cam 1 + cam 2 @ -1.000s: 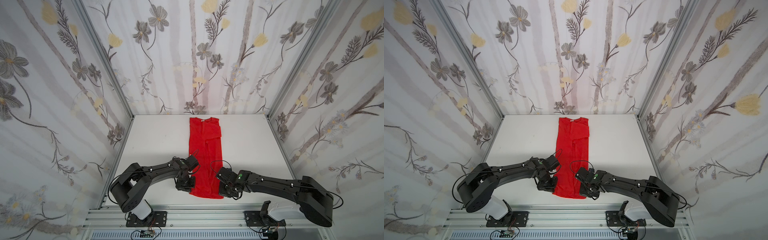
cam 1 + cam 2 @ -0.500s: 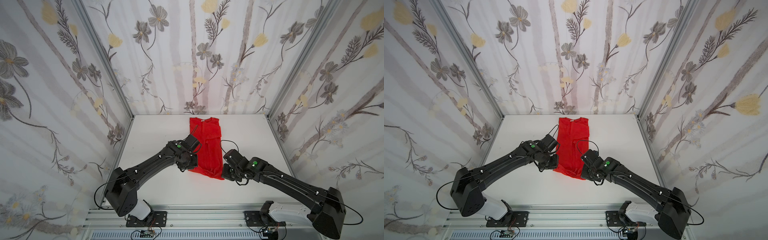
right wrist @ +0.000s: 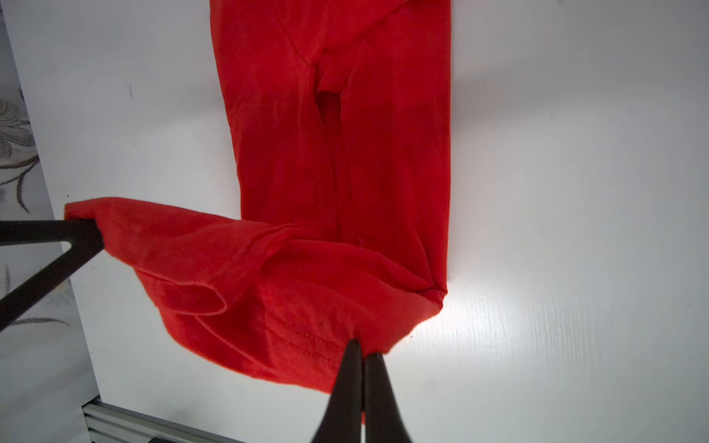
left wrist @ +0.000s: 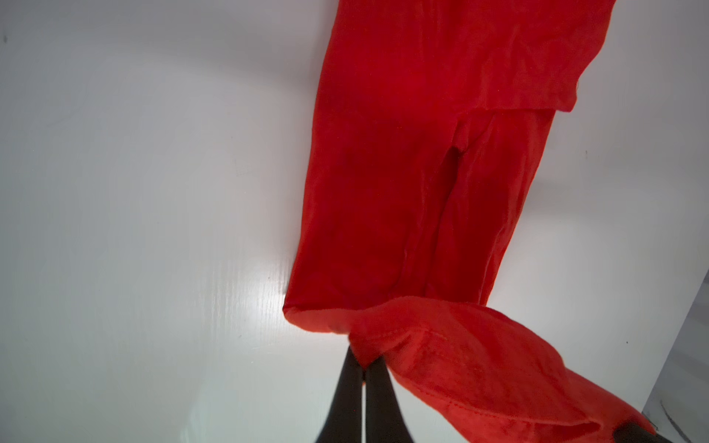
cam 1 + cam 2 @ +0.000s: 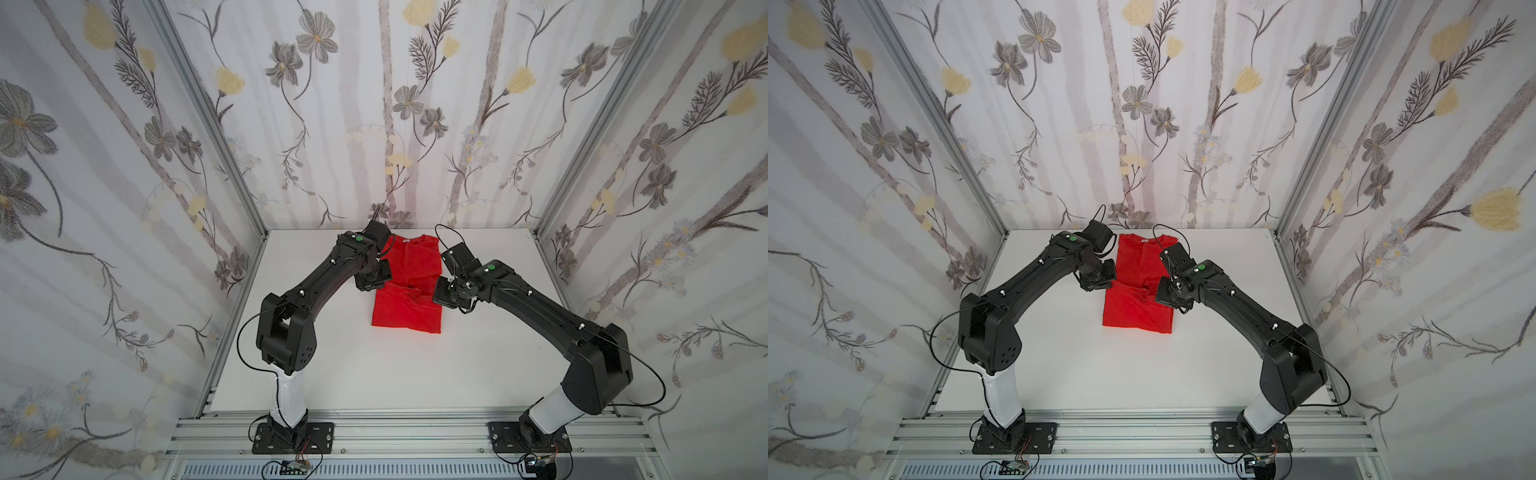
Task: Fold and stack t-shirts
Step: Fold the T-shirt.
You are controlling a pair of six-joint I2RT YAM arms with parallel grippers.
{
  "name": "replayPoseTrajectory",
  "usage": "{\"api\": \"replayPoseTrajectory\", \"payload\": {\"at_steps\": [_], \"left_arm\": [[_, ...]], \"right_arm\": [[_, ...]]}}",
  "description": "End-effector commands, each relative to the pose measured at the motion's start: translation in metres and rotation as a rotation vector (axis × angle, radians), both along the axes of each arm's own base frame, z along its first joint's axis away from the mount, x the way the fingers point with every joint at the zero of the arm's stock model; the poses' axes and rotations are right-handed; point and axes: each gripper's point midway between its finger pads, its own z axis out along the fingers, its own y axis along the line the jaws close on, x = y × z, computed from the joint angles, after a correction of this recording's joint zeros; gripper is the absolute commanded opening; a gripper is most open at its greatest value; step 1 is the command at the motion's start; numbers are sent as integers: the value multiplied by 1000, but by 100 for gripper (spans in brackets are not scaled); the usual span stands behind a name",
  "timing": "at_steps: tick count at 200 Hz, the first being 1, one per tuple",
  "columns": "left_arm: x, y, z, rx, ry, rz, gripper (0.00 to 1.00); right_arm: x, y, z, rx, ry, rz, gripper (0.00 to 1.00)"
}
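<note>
Flowered walls [image 5: 124, 166] enclose the white table [image 5: 332, 365] in the lower middle of both top views. The red shirt [image 5: 409, 307] lies at mid-frame as a narrow strip. The left gripper [image 4: 363, 364] and right gripper [image 3: 360, 347] each clamp a hem corner, apparently to double the hem toward the collar. Nothing stands in the way.

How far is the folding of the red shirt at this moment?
Done: the bright red fabric short-sleeved shirt already lies as a narrow strip, sides folded in. In hand: the left pincer and right pincer, both shut, hold its hem corners lifted over its middle. Left: lay the hem near the collar, release, stack.
</note>
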Motion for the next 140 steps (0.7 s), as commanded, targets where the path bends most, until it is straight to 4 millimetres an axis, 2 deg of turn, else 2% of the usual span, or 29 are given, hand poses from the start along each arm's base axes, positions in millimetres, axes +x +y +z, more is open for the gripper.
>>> {"api": "replayPoseTrajectory", "payload": {"at_steps": [1,27,52,74,111,140], "left_arm": [[7,-2,-12,10,61,-29,0],[26,-12,-25,2,82,-40,0],[41,-9,-44,34,119,-17,0],[53,-7,-53,39,127,6,0],[62,-6,-75,51,175,19,0],[68,-8,-92,58,209,15,0]], "right_arm": [[16,5,-8,8,31,35,0],[38,6,-21,14,60,27,0],[55,4,-35,19,87,18,0],[69,4,-48,27,111,17,0],[89,5,-66,38,142,18,0],[96,6,-83,42,187,10,0]]}}
